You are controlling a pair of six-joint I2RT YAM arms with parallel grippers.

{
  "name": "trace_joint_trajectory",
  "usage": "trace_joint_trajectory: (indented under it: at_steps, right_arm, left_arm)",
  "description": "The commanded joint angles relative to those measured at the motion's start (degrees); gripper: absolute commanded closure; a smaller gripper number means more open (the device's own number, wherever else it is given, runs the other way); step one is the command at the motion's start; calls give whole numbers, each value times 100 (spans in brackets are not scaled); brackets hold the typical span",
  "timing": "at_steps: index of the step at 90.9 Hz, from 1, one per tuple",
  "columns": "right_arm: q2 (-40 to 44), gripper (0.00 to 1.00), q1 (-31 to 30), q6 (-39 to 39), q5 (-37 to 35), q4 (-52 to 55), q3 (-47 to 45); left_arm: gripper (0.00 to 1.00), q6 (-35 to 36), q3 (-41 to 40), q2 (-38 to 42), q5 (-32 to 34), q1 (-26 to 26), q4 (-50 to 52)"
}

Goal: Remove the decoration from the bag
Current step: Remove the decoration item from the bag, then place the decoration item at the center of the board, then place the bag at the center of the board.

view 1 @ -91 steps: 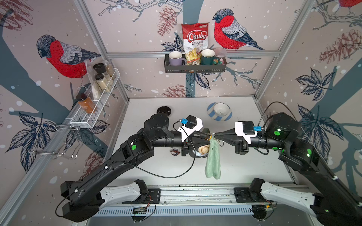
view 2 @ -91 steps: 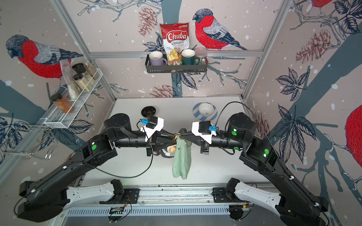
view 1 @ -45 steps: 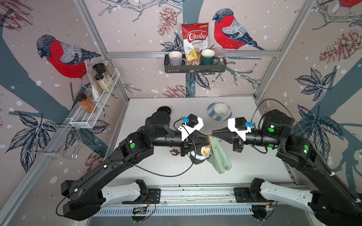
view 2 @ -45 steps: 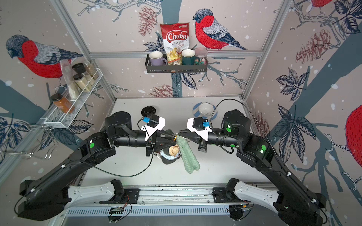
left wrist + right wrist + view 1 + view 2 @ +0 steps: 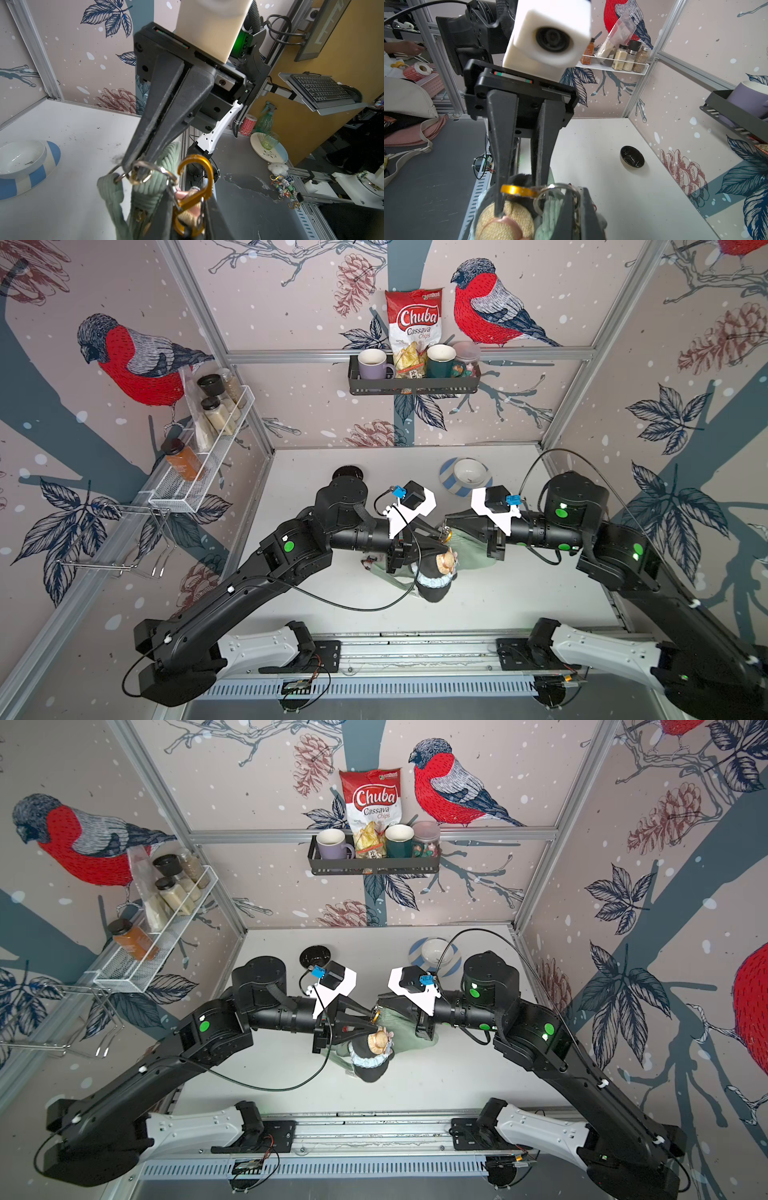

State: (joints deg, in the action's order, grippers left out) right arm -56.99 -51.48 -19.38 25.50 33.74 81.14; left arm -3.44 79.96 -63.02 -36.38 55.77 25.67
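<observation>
The sage-green bag [image 5: 471,556] hangs between my two arms above the table, mostly hidden under the right one in both top views. My right gripper [image 5: 446,526] is shut on the bag's silver ring [image 5: 550,187], and its own tips [image 5: 577,199] pinch that ring. The decoration [image 5: 444,563], a small doll in a straw hat [image 5: 506,222], dangles from a gold carabiner [image 5: 195,180]. My left gripper [image 5: 448,542] is shut on that carabiner, which sits between the left gripper's tips [image 5: 191,207]. The carabiner is hooked through the silver ring [image 5: 153,172]. The ribbed bag fabric [image 5: 149,193] droops beneath.
A blue-striped bowl [image 5: 465,477] and a small black dish [image 5: 348,472] stand at the back of the table. A black shelf [image 5: 411,385] with mugs and a chips packet hangs on the back wall. A wire spice rack [image 5: 203,477] is on the left wall.
The bag hung straight down a second ago. It has swung right and now sits under the right gripper. The right arm has drawn closer to the left; both grips are unchanged.
</observation>
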Motion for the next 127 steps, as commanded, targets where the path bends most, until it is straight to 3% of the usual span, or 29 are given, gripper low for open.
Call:
trace_joint_trajectory:
  at_steps: [1,20,35,61,69,74,80,86,92,96,110,120,127]
  right_arm:
    - [36,100,144,167,-320,-106,-86]
    - [120,100,391,334,-631,-233,-106]
    - [238,100,649,434,-527,-438,-321]
    - [-218,100,1359,781,-598,-1063,-1361]
    - [-366,100,1578,1088,-652,-1494,-1787]
    - [-453,100,1649,1215,-725,-1747,-1998]
    - [-542,66,1682,1333,-998,-1914,-2187]
    - [-591,37,1774,1371,-1193,-2035,-2343]
    - [-575,5,1903,1410,-1531,-2128,-2516]
    - [-518,1,1990,1396,-1898,-2254,-2683]
    - [-319,0,2840,1721,-3191,-3504,-3752]
    - [-410,0,3747,2100,-3298,-4696,-4663]
    - [-623,0,4219,2174,-3358,-5716,-5273]
  left_arm:
    - [100,20,4,33,-541,4,-486]
    - [100,26,-298,106,-781,0,-442]
    - [100,27,-511,172,-570,-116,-399]
    - [100,-408,-1310,-22,1910,-903,-434]
    - [100,-563,-1684,-279,2553,-1150,-528]
    - [100,-661,-1871,-442,2600,-1313,-685]
    - [100,-760,-2040,-604,2909,-1421,-781]
    - [45,-780,-2167,-691,3078,-1571,-887]
    - [18,-813,-2329,-583,3712,-1682,-991]
    - [6,-804,-2512,-402,4309,-1792,-1182]
    - [3,-748,-3385,157,6224,-2719,-2128]
    - [4,-818,-4354,158,6811,-3636,-3329]
    - [4,-674,-4929,8,7010,-4009,-4158]
